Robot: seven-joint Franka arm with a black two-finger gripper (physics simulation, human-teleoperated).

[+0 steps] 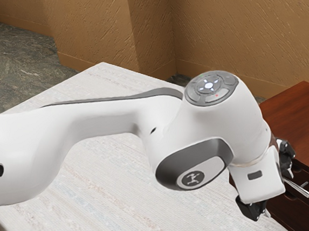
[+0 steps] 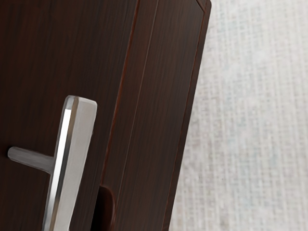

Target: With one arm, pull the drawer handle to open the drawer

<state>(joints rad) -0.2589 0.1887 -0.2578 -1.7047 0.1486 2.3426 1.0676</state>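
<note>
While the jaws stand wide open and hold nothing, the drawer handle [image 2: 70,159] lies just ahead of them, its long axis seemingly across their closing line.

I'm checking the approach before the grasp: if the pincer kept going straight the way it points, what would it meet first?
Most likely the silver drawer handle, which sits just ahead of the open pincer. The dark drawer front lies right behind it. The remaining gap is hard to judge.
</note>
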